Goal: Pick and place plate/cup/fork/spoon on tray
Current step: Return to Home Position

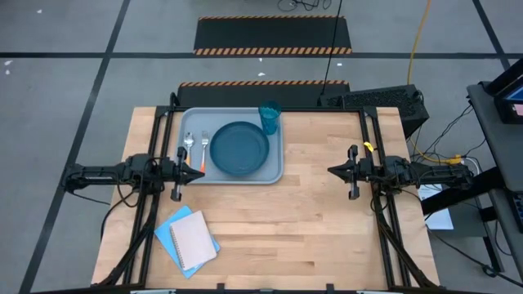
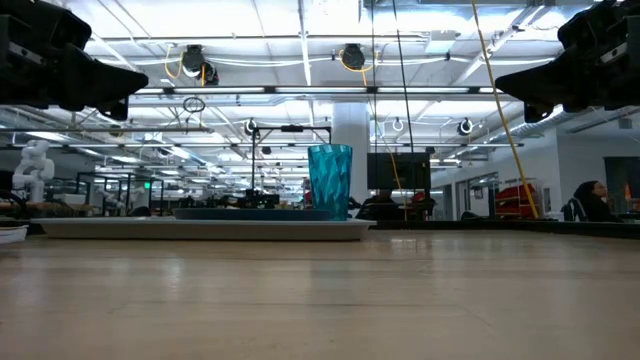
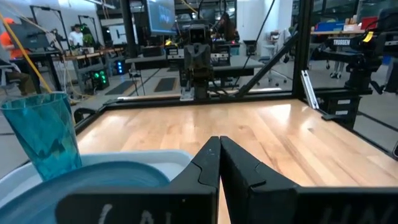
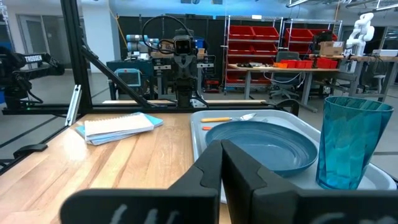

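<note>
High view: the tray holds the plate, with the cup at its far corner and the spoon and fork beside the plate. Left gripper is closed and empty at the tray's edge.

Right wrist view: right gripper is closed and empty, facing the tray.

The word "TROSSEN" stands in white letters on a dark arm housing in the left wrist view, well beyond and to one side of that claw. The same word shows on a dark arm part in the right wrist view.
</note>
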